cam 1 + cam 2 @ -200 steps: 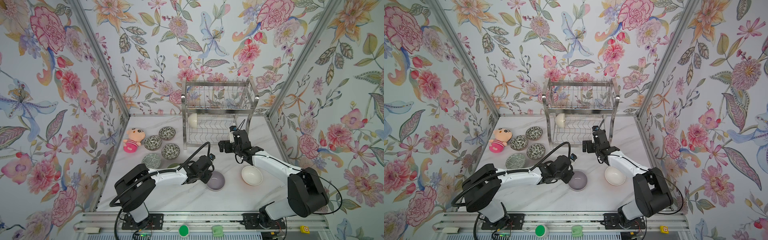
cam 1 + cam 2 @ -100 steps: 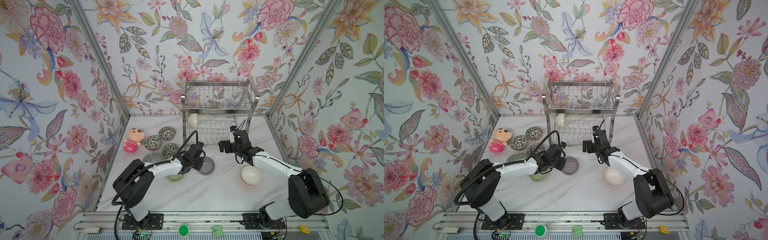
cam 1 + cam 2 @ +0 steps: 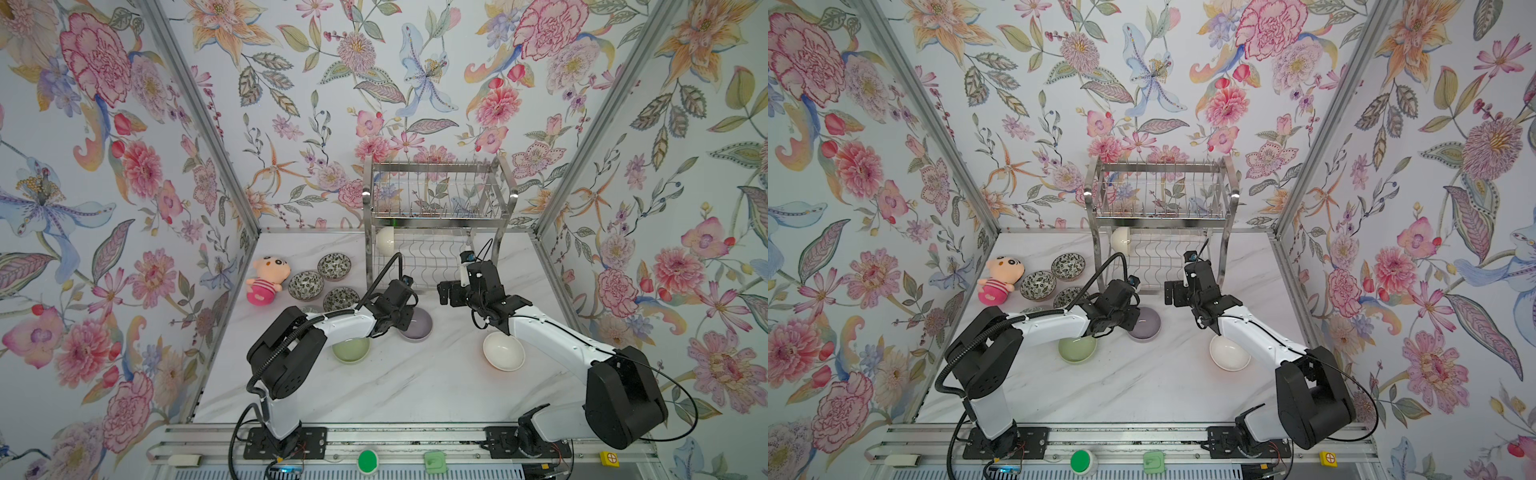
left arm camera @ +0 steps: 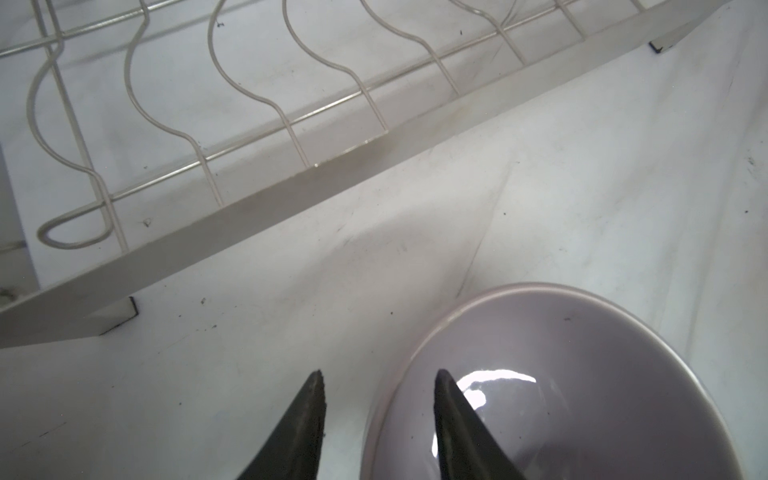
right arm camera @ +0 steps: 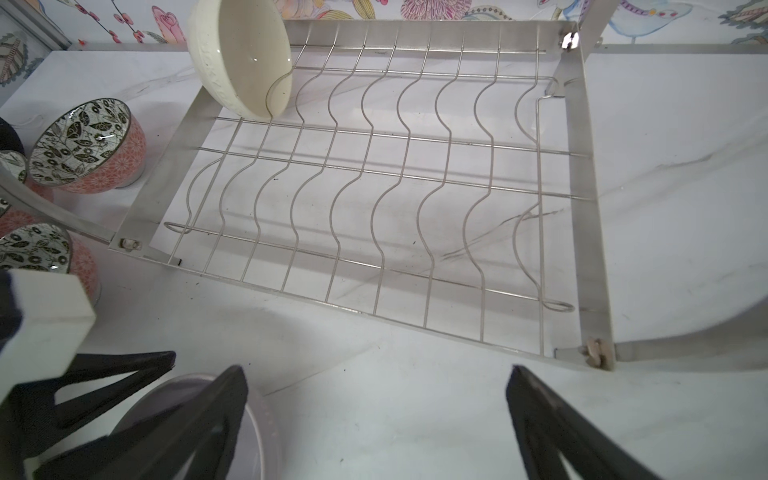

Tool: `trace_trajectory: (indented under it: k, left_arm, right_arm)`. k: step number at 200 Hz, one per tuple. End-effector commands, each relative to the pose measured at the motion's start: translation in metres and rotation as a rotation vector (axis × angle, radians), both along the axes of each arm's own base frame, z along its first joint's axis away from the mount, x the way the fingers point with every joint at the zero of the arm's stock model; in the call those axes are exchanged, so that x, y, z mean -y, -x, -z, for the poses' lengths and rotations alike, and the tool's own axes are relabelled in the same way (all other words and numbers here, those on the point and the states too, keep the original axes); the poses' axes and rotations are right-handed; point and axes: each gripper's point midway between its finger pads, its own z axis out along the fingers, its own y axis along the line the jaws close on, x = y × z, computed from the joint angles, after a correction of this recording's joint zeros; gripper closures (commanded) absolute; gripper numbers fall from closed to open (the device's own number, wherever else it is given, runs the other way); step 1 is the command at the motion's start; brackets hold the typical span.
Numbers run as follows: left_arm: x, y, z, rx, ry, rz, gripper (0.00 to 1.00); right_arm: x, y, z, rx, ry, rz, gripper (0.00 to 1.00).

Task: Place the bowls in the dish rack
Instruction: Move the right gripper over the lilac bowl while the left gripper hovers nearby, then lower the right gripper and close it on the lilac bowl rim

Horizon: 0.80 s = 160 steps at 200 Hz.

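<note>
We see the dish rack (image 3: 436,195) at 12 o'clock on the marble table (image 3: 395,390), its long axis running from 9 to 3 o'clock and its wavy slot wires from 12 to 6. 1 cream bowl (image 5: 241,58) stands on edge in the lower shelf's end slot, at about 10 o'clock of the rack, mouth turned toward 3 o'clock. The lilac bowl (image 3: 417,329) sits mouth up near the table's centre, just off the rack's front bar at its 6 o'clock. The left gripper (image 4: 379,374) straddles this bowl's rim on the 9 o'clock side, 1 finger inside and 1 outside. Its jaws are partly apart with a gap beside the rim, so we read it as not clamped on the bowl. The right gripper (image 5: 376,370) hovers near the bowl's 2 o'clock, jaws spread wide and empty. The pale green bowl (image 3: 351,350) lies mouth up at the lilac bowl's 8 o'clock, partly under the left arm (image 3: 340,324). The white bowl (image 3: 503,352) lies mouth up at its 4 o'clock. 3 patterned bowls (image 3: 306,285) stand mouth up at the table's 10 o'clock beside a plush doll (image 3: 266,280); a 4th is mostly hidden behind the arm.
</note>
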Motion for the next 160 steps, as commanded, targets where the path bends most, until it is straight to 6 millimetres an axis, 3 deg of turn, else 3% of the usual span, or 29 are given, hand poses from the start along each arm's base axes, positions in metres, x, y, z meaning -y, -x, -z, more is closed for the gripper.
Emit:
trace_trajectory:
  k: [1,42,68,98,121,147,160]
  left_arm:
    - [-0.008,-0.011,-0.031,0.07,0.018,-0.033,0.46]
    - [-0.037,-0.018,-0.078,0.139,0.092,-0.076,0.2]
    - [-0.062,-0.015,-0.1,0.178,0.147,-0.107,0.01]
    - [-0.09,-0.007,-0.099,0.16,0.245,-0.136,0.01]
    - [-0.105,0.002,-0.097,0.151,0.321,-0.158,0.01]
    - [-0.122,0.011,-0.093,0.146,0.372,-0.186,0.01]
    - [-0.13,0.014,-0.091,0.154,0.368,-0.205,0.01]
  right_arm:
    - [0.003,0.007,0.0,-0.004,0.044,-0.001,0.01]
    - [0.006,0.014,-0.007,0.015,0.054,0.011,0.01]
    - [-0.012,0.023,-0.009,0.009,0.051,-0.032,0.01]
    - [-0.042,0.033,-0.002,-0.008,0.074,-0.095,0.01]
    - [-0.08,0.051,0.01,-0.05,0.078,-0.171,0.0]
    - [-0.116,0.065,0.026,-0.105,0.051,-0.224,0.05]
    - [-0.131,0.068,0.035,-0.137,0.053,-0.243,0.14]
